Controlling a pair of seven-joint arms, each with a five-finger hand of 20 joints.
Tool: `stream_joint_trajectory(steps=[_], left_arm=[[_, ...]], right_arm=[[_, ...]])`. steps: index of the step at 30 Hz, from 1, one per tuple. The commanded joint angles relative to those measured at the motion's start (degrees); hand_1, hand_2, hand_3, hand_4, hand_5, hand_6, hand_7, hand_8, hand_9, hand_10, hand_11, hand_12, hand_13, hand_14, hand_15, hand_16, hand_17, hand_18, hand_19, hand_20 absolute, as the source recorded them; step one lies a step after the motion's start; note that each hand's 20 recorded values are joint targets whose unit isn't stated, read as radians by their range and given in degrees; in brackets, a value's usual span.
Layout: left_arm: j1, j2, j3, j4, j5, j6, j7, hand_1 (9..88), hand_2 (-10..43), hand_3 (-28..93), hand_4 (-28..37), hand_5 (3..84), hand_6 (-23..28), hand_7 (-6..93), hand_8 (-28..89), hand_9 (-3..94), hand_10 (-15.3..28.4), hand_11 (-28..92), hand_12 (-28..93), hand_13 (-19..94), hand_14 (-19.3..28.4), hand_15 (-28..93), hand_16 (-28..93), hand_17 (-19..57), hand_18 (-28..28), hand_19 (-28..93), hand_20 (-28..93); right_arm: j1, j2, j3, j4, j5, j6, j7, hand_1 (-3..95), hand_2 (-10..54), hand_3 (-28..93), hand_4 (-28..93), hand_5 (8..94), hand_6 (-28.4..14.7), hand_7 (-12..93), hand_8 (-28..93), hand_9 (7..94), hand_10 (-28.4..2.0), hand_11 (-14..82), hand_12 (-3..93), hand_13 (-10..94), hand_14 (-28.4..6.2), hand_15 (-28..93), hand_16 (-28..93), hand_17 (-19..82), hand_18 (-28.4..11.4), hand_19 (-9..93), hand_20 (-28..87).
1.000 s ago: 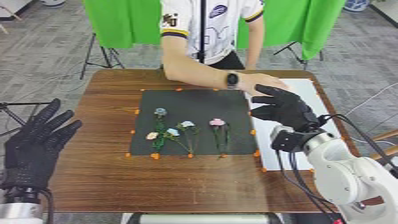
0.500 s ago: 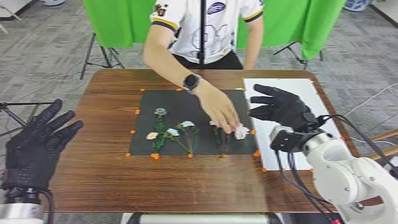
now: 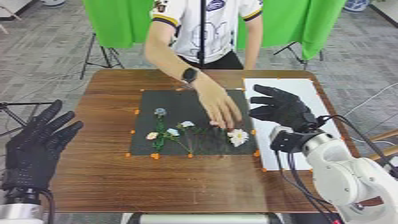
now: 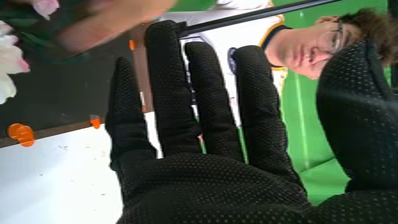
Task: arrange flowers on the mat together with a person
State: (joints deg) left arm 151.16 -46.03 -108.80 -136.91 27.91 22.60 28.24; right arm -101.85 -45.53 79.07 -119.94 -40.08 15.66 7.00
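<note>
Head view: a person's hand (image 3: 220,104) hovers over the mat (image 3: 187,106) just beside a white flower (image 3: 237,137), seemingly mid-placement; the left robot hand (image 3: 32,152) and right robot hand (image 3: 284,109) are open, empty. Right wrist view: the right robot hand is straight-fingered, bare; next move likely needs the mat free
</note>
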Motion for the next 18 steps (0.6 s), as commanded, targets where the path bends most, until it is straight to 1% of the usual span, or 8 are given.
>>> stream_joint_trajectory(steps=[1, 3, 4, 8, 10, 12, 13, 18], left_arm=[[0.18, -0.59, 0.15, -0.15, 0.35, -0.09, -0.84, 20.6, 7.8, 75, -26.4, 33.5, 6.0, 8.8, -8, 30.5, 15.1, 17, 12, 20, 21.9, 43, -5, -9.2, 16.8, 36, 16], [0.15, -0.71, 0.21, -0.14, 0.47, -0.06, -0.91, 20.5, 7.8, 75, -26.3, 33.5, 6.0, 8.8, -8, 30.5, 15.1, 17, 12, 20, 21.9, 43, -5, -9.2, 16.8, 36, 16], [-0.08, -1.01, 0.14, -0.15, 0.79, -0.25, -1.45, 20.6, 7.8, 75, -26.3, 33.5, 6.0, 8.8, -8, 30.5, 15.1, 17, 12, 20, 21.9, 43, -5, -9.2, 16.8, 36, 16], [0.37, -0.2, 0.12, -0.18, 0.11, 0.1, -0.49, 20.6, 7.8, 75, -26.4, 33.4, 6.0, 8.8, -8, 30.4, 15.1, 17, 12, 20, 21.9, 43, -5, -9.2, 16.8, 36, 16], [0.1, -0.58, 0.04, -0.2, 0.48, -0.06, -1.0, 20.6, 7.8, 75, -26.4, 33.4, 6.0, 8.8, -8, 30.5, 15.1, 17, 12, 20, 21.8, 43, -5, -9.3, 16.8, 36, 16], [0.25, -0.46, 0.01, -0.22, 0.38, -0.05, -0.8, 20.6, 7.8, 75, -26.4, 33.4, 6.0, 8.9, -8, 30.5, 15.1, 17, 12, 20, 21.8, 43, -5, -9.2, 16.8, 36, 16], [0.44, 0.25, 0.04, -0.21, -0.25, 0.39, -0.11, 20.5, 7.8, 75, -26.4, 33.5, 6.0, 8.9, -8, 30.5, 15.1, 17, 12, 20, 21.9, 43, -5, -9.2, 16.8, 36, 16], [0.1, -0.73, 0.17, -0.22, 0.68, -0.05, -0.9, 20.6, 7.8, 75, -26.4, 33.4, 6.0, 8.8, -8, 30.5, 15.1, 17, 12, 20, 21.9, 43, -5, -9.3, 16.8, 36, 16]], right_arm=[[-0.2, -0.44, 0.1, -0.43, 0.17, -0.03, -0.08, 30.1, -2.7, 77, -26, 53.9, 2.8, 16, -13, 54.4, -14.5, 14.7, 14.8, 50, -15.3, 46, 12, 13, -24.4, 53, 14], [-0.36, -0.43, 0.27, -0.48, -0.02, -0.12, -0.09, 30.1, -2.6, 77, -26, 53.9, 2.8, 16, -13, 54.5, -14.6, 14.7, 14.8, 50, -15.3, 46, 12, 13, -24.4, 53, 15], [-0.48, -0.35, 0.28, -0.54, 0.1, 0.0, -0.26, 30.0, -2.6, 77, -26, 53.9, 2.8, 16, -13, 54.5, -14.6, 14.7, 14.8, 50, -15.3, 46, 12, 13, -24.4, 53, 14], [-0.65, -0.3, 0.41, -0.6, 0.09, -0.08, -0.44, 30.0, -2.5, 77, -26, 53.9, 2.8, 15, -13, 54.5, -14.5, 14.7, 14.7, 50, -15.3, 46, 12, 13, -24.4, 53, 14], [-0.61, -0.31, 0.42, -0.53, 0.4, -0.33, -0.57, 30.0, -2.5, 77, -26, 53.8, 2.8, 15, -13, 54.4, -14.5, 14.7, 14.7, 50, -15.3, 46, 12, 13, -24.4, 53, 14], [-0.7, -0.34, 0.49, -0.59, 0.18, -0.43, -0.49, 29.9, -2.4, 77, -26, 53.8, 2.9, 15, -13, 54.4, -14.5, 14.7, 14.7, 50, -15.3, 46, 12, 13, -24.4, 53, 15], [-0.57, -0.17, 0.29, -0.59, 0.23, -0.2, -0.6, 29.9, -2.4, 77, -26, 53.8, 2.9, 15, -13, 54.5, -14.5, 14.7, 14.8, 50, -15.3, 46, 12, 13, -24.4, 53, 15], [-0.27, -0.17, 0.07, -0.49, 0.29, -0.26, -0.64, 29.9, -2.4, 77, -26, 53.9, 2.8, 16, -13, 54.5, -14.5, 14.7, 14.7, 50, -15.3, 46, 12, 13, -24.4, 53, 15]])
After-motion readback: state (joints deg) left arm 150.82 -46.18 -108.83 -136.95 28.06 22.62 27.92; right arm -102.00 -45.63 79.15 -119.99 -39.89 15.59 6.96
